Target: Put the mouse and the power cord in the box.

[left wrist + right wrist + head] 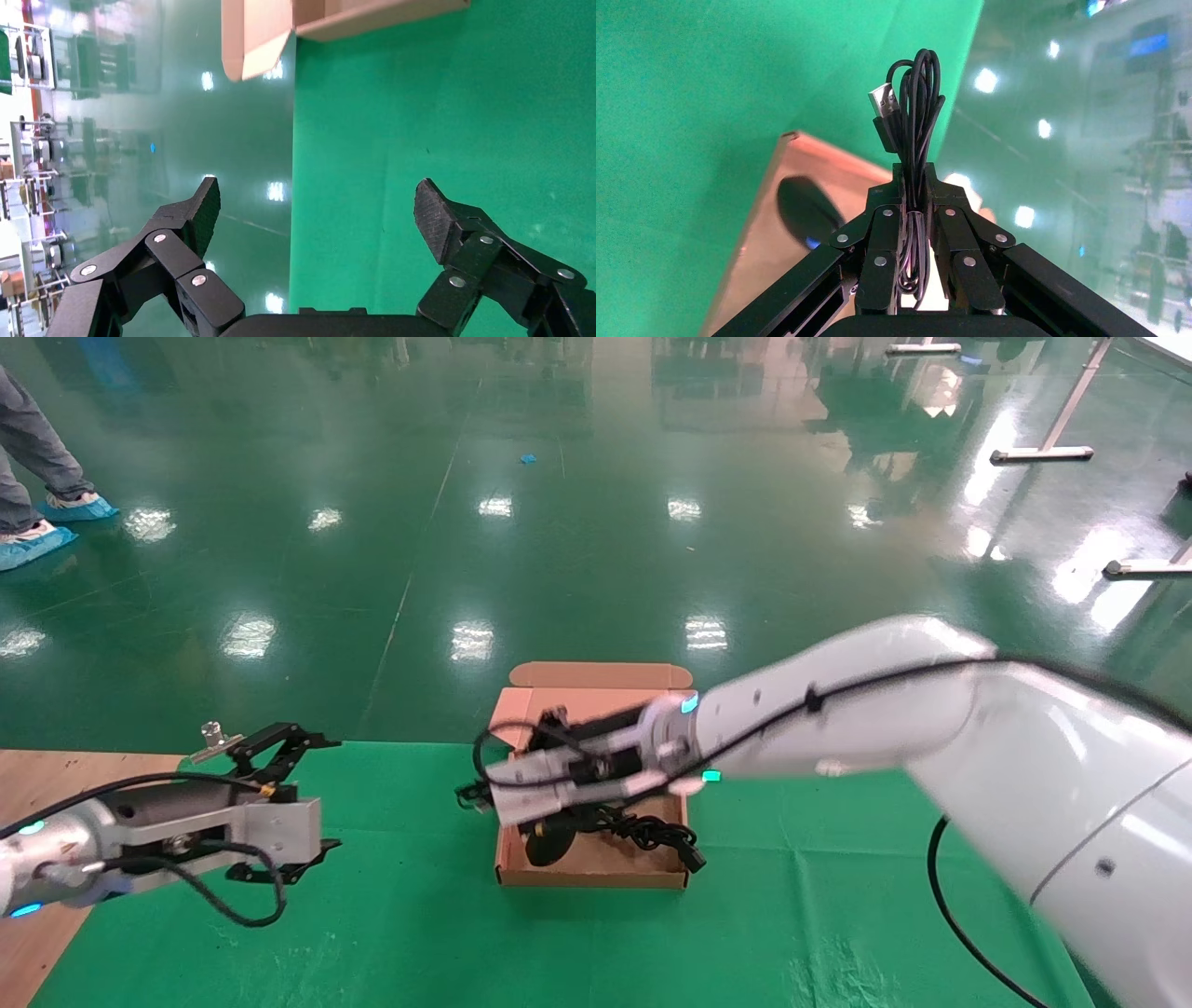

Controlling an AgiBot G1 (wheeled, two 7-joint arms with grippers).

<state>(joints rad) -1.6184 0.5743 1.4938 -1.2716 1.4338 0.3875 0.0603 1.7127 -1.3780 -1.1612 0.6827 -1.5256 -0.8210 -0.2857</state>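
White arms [838,719], black cables, black riveted jaws

Right end effector [480,795] and its arm span the box [596,876] from the right, closing off the approach from above on that side; its fingers are clamped on the thin looped cable of the mouse [549,845]. Inside the box, the mouse sits at the near left and the power cord [652,831] sprawls to the near right, leaving little bare floor. Open flap lid [601,675] lies folded back past the far side. Green table [391,915] between the box and the left end effector [289,803], jaws spread wide, lies bare and passable.
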